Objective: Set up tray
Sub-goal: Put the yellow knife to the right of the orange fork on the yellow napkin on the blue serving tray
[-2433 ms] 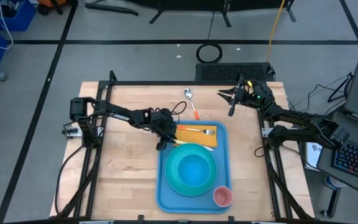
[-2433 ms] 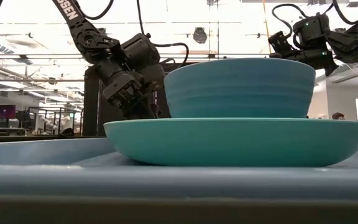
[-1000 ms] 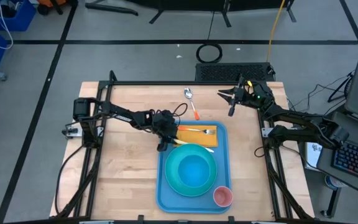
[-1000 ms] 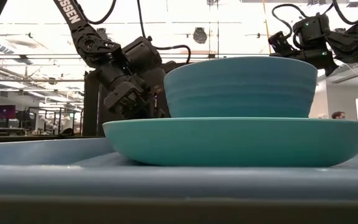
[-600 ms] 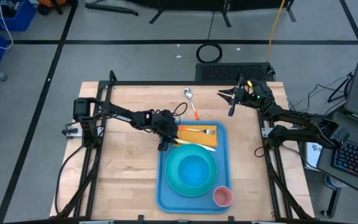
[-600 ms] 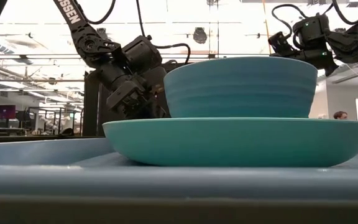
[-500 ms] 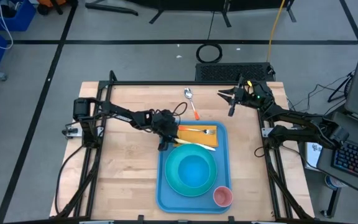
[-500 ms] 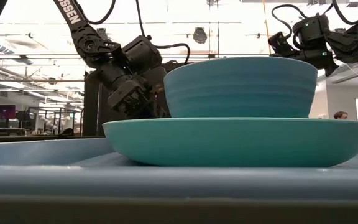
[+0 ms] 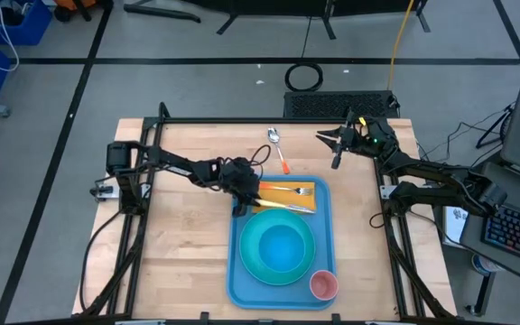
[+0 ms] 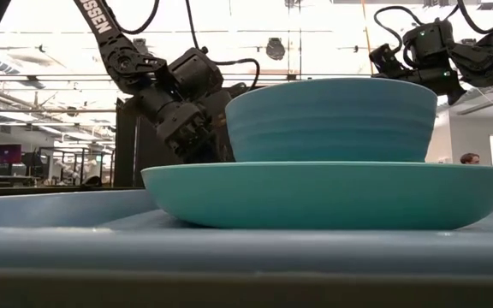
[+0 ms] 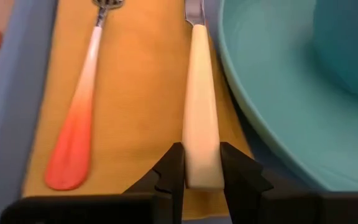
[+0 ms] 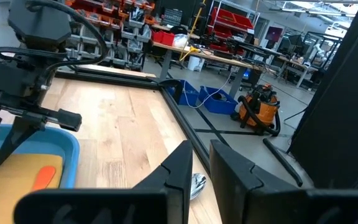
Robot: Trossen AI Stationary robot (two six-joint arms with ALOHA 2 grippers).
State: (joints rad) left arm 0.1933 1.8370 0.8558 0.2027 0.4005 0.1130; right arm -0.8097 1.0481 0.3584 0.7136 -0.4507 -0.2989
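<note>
The light-blue tray (image 9: 240, 271) lies on the wooden table and carries a turquoise plate (image 9: 278, 246) with a bowl (image 10: 330, 120) on it. It also holds a pink cup (image 9: 323, 285) and an orange napkin (image 11: 135, 93). A fork with an orange-to-white handle (image 11: 79, 130) lies on the napkin. Beside it is a cream-handled knife (image 11: 199, 93), with my left gripper (image 11: 202, 152) shut on it at the tray's far left corner (image 9: 245, 199). My right gripper (image 9: 335, 155) hangs over the table's far right part, its fingers nearly together around nothing. My left gripper pinches the free end of the knife's cream handle (image 11: 201, 140) between its two fingers, one on each long side. The fingers come from the table's left, slanting down, and lie along the knife. The knife runs on over the napkin beside the plate's rim (image 11: 241, 118); whether it rests there I cannot tell.
A spoon with an orange handle (image 9: 279, 150) lies on the bare wood beyond the tray's far edge. Open table stretches to the left of the tray and to its right. A room with shelves and bins shows beyond the table.
My left gripper has rolled a little at the wrist while staying at the tray's far left corner. The knife in it has swung slightly, so it now lies closer to parallel with the fork. My right arm has kept still.
</note>
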